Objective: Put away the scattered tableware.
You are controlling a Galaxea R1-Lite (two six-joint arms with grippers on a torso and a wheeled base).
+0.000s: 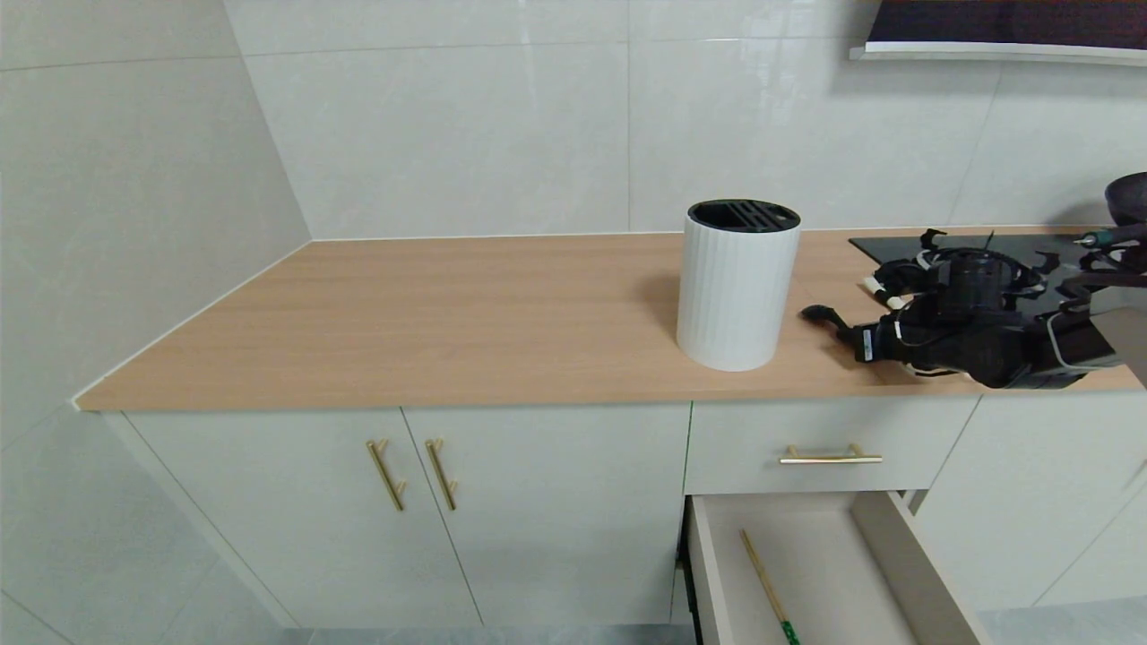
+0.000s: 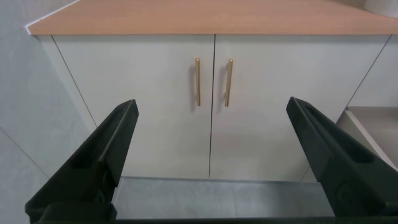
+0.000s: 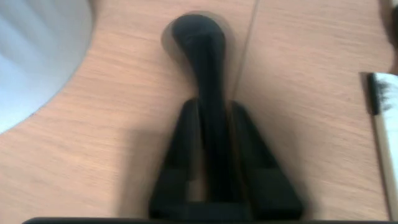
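Note:
A black spoon (image 1: 817, 314) is held low over the wooden counter (image 1: 448, 313), just right of the white ribbed utensil holder (image 1: 737, 285). My right gripper (image 1: 856, 339) is shut on its handle, and the rounded bowl end (image 3: 196, 34) sticks out past the fingers (image 3: 180, 155) toward the holder (image 3: 31, 56). Down in front of the white cabinet doors (image 2: 211, 93), below the counter edge, my left gripper (image 2: 211, 112) is open and holds nothing. A chopstick with a green end (image 1: 763, 578) lies in the open drawer (image 1: 708, 555).
A black cooktop (image 1: 896, 246) with a dark pot (image 1: 1129, 197) sits at the counter's right end. A white-handled utensil with a dark tip (image 3: 382, 124) lies beside the right gripper. The counter's left half is bare wood. Tiled walls close the back and left.

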